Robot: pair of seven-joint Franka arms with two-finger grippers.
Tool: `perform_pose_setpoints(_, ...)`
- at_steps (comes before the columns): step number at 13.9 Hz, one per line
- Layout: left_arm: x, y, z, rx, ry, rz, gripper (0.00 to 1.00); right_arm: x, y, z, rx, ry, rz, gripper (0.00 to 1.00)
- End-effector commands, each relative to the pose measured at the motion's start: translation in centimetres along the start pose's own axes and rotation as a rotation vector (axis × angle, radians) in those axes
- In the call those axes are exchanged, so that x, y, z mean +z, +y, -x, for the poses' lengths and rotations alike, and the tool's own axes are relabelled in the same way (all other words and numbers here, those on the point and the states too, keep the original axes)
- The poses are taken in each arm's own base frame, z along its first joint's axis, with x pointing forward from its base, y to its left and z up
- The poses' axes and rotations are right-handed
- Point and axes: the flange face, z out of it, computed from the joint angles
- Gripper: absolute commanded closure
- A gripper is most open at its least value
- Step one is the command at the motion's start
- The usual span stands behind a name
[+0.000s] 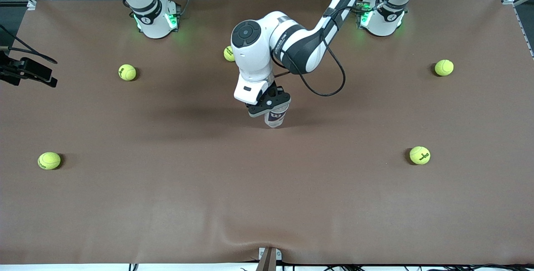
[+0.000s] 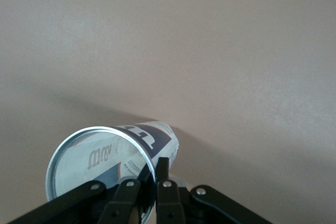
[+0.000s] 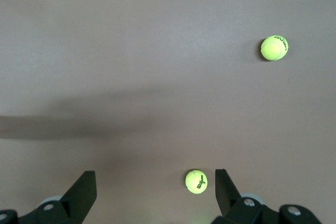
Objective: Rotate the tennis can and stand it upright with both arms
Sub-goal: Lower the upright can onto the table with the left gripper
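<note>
Left gripper (image 1: 272,105), mid-frame, pinches the tennis can's (image 1: 276,117) silvery rim; navy "W" label. Right gripper (image 3: 155,190) waits, fingers spread, empty.

The desk (image 1: 167,204) is a plain, matte brown all over. The tennis can (image 1: 275,117) wears a white and navy label with a white "W" logo, and its rim is silvery. The left pincer (image 1: 269,105) is black, on a white arm with dark grey joint caps. The right pincer (image 3: 155,190) has black fingers too. Both bases glow green. The tennis balls (image 1: 127,72) are bright yellow-green with small dark printed lettering; one (image 3: 196,181) shows a black brand name.
</note>
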Motion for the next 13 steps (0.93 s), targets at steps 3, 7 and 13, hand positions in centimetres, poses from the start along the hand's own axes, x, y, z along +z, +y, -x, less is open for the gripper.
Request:
perform_pose_setpoints(3, 0.13, 1.12, 0.63, -0.016, 0.030, 0.012, 1.00, -0.21, -0.01, 0.25, 0.010, -0.001, -0.012, 0.00)
perform_pose_setpoints(7, 0.05, 1.21, 0.59, -0.016, 0.034, 0.021, 0.76, -0.21, 0.08, 0.25, 0.012, -0.001, -0.012, 0.00)
perform_pose_setpoints(13, 0.01, 1.18, 0.58, -0.014, 0.034, 0.021, 0.70, -0.23, 0.25, 0.23, 0.016, 0.000, -0.012, 0.00)
